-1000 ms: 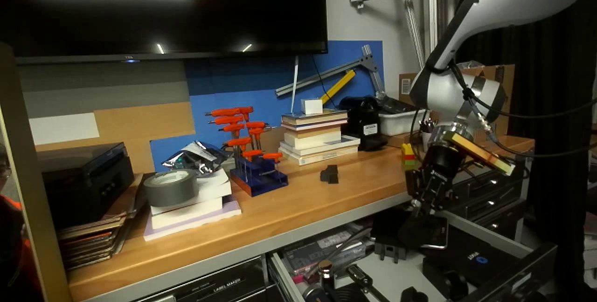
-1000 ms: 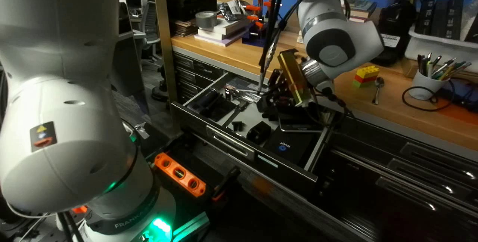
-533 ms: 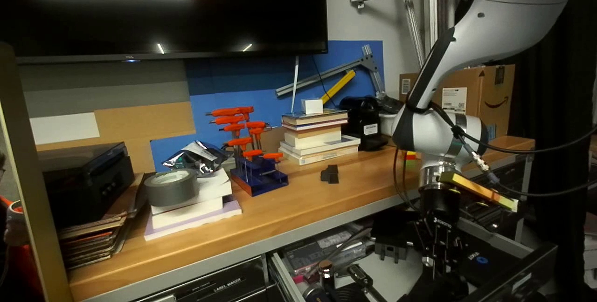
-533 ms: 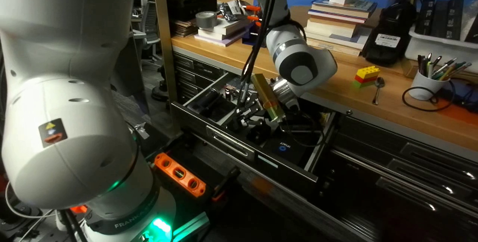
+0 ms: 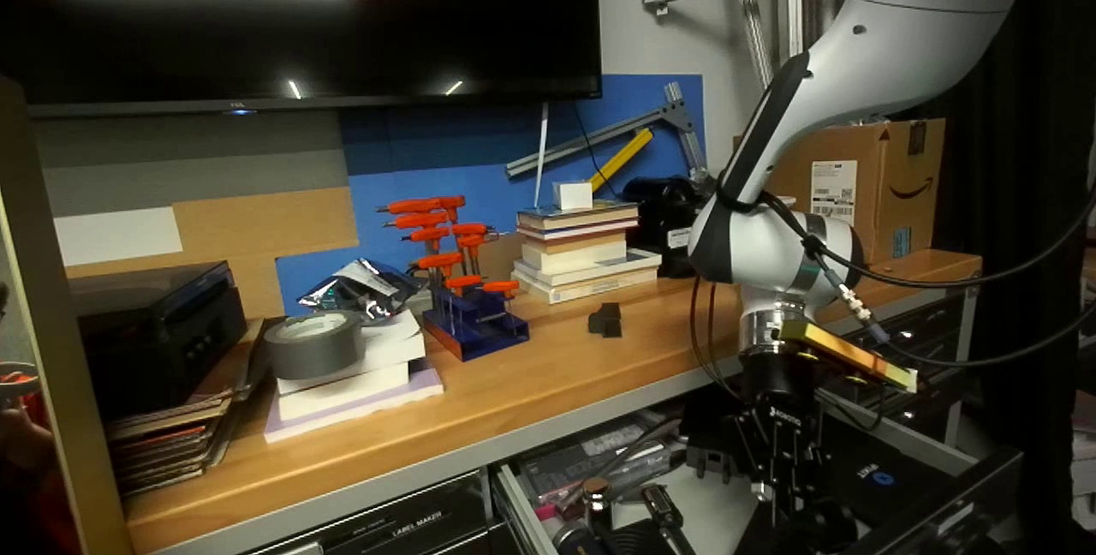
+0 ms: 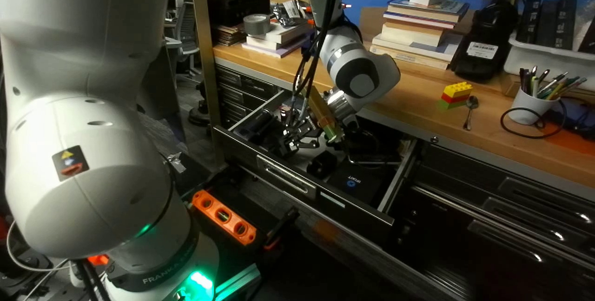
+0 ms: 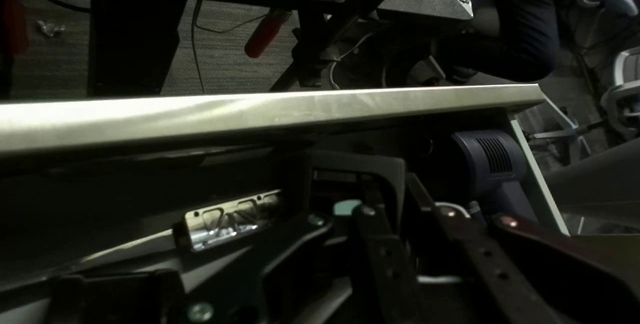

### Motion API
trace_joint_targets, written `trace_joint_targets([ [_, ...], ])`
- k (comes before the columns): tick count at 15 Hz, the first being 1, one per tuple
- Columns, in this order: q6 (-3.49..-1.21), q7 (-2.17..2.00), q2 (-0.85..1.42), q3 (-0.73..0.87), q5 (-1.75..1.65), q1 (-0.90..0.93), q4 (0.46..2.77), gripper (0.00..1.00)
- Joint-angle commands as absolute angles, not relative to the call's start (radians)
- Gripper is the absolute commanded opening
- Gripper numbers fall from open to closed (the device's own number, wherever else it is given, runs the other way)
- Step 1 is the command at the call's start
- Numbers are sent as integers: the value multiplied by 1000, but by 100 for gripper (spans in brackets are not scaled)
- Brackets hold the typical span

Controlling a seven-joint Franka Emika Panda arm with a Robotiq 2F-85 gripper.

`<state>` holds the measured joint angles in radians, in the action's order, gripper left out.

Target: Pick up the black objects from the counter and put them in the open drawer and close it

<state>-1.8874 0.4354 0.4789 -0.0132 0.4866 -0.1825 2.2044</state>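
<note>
A small black block (image 5: 605, 320) sits on the wooden counter (image 5: 685, 337) in an exterior view; the arm hides it in the opposite view. The dark drawer (image 6: 297, 180) stands open below, with tools inside. My gripper (image 7: 394, 188) reaches down into the drawer, and it also shows low in one exterior view and near the middle of the other. It is part open, holding a black block (image 7: 355, 161) with a frame-like opening; one finger is inside the opening and one outside. The block is low behind the drawer's front rim (image 7: 270, 109). Whether it touches the drawer floor cannot be told.
In the drawer lie a black box with a blue logo (image 6: 362, 178), another chunky black item (image 6: 322, 164) and a caliper-like tool (image 5: 664, 508). On the counter stand a book stack (image 5: 582, 255), a red-handled tool stand (image 5: 475, 315), toy bricks (image 6: 456, 94) and a pen cup (image 6: 530, 106).
My gripper has come down from the drawer's back edge into the drawer, then shifted left in both exterior views, carrying the black block. The block on the counter has not moved.
</note>
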Motion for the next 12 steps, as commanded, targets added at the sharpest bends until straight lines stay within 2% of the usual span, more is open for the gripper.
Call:
trace_joint_targets([
  [1,-1887,442,489,-48,492,-163,2169,17],
  [3,-1893,440,498,-50,482,-161,2145,17],
  [4,-1900,432,504,-52,477,-158,2134,42],
  [5,-1910,429,513,-52,471,-155,2122,43],
  [12,-1945,408,590,-34,454,-161,2028,95],
])
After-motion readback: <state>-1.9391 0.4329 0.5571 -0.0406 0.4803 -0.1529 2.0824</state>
